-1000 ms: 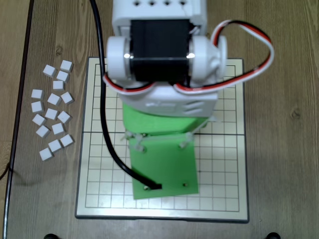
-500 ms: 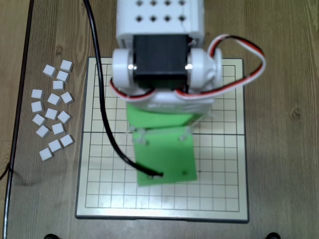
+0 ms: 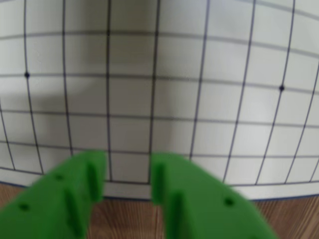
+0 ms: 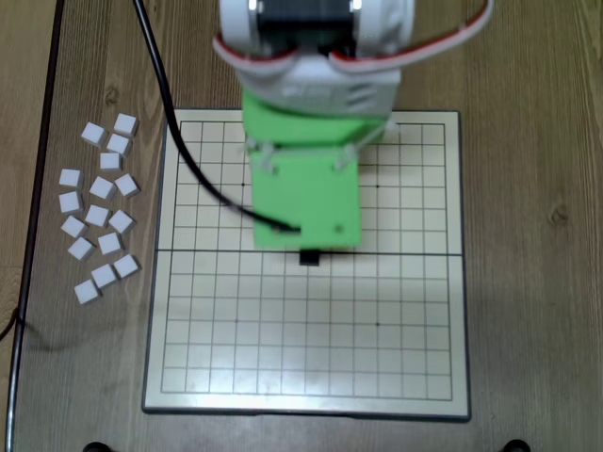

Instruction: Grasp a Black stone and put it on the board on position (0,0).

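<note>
Black stone [image 4: 308,257] rests at the board's [image 4: 415,377] centre intersection, partly under the arm. Gripper [image 3: 127,174] fingers parted, empty. Placement judged complete; next move: clear withdrawal.

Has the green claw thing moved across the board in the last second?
Yes. In the overhead view the gripper has pulled back toward the top of the picture, from near the board's bottom edge to about its middle fold line, uncovering a small black stone there.

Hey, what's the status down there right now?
Fingers open, empty. Black stone sits on board's middle line, at the arm's edge. White blocks lie off board, left in overhead view.
</note>
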